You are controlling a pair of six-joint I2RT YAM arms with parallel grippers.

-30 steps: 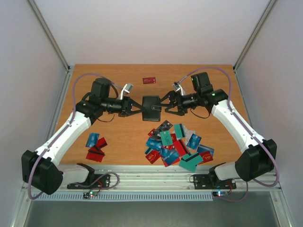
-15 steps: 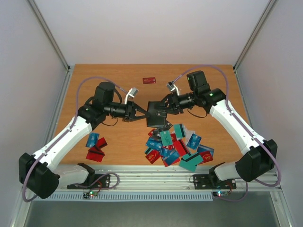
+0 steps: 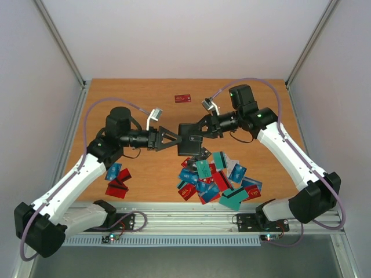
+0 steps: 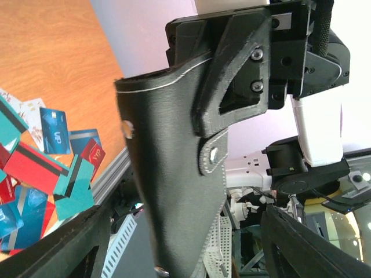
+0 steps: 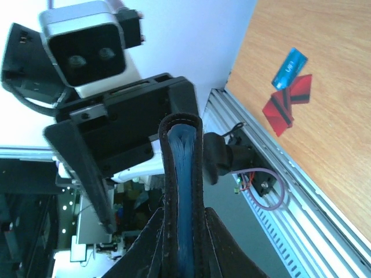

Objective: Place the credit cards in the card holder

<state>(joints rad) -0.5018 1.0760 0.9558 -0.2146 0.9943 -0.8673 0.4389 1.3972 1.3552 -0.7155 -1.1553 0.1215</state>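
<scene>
The black card holder (image 3: 189,139) hangs above the middle of the table, its flat face up towards the top camera. My right gripper (image 3: 201,134) is shut on its right edge. In the right wrist view the holder (image 5: 182,174) stands edge-on with blue lining between the pressed fingers (image 5: 229,243). My left gripper (image 3: 172,139) is open, its fingers (image 4: 64,249) spread wide either side of the holder (image 4: 168,174) without touching it. The credit cards lie in a red, teal and blue pile (image 3: 217,176) near the front edge.
A few more cards (image 3: 117,179) lie at the front left beside the left arm. One red card (image 3: 183,98) lies alone towards the back. A metal rail (image 3: 185,223) runs along the table's near edge.
The left gripper, shut on the holder a second ago, has opened and let go. The right gripper has closed on the holder's right edge. The holder has shifted slightly towards the front.
</scene>
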